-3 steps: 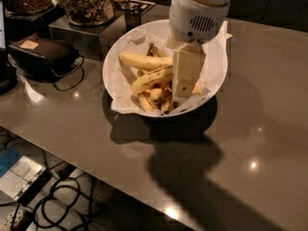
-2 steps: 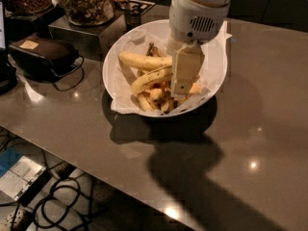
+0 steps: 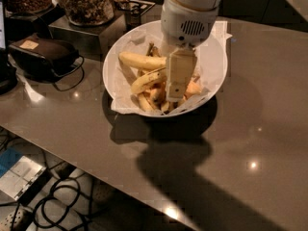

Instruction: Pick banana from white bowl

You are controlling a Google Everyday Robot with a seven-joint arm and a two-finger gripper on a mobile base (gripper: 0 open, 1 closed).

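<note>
A glossy grey table (image 3: 250,129) holds glass jars (image 3: 86,4) at far left, with cables (image 3: 53,206) on the floor below. The banana (image 3: 147,81), curved, yellow and faintly speckled, lies left of centre in the paper-lined white bowl (image 3: 216,66). The gripper (image 3: 174,96) points straight down into the bowl at the banana's right end; I cannot tell whether it grips anything.

The glossy grey table (image 3: 250,129) fills most of the frame. On it sit the bowl (image 3: 217,83) at upper centre, a black pouch (image 3: 43,57) with its cable (image 3: 67,81) at upper left, and a metal box (image 3: 89,32) just behind. The gripper (image 3: 175,93) hangs inside the bowl.
</note>
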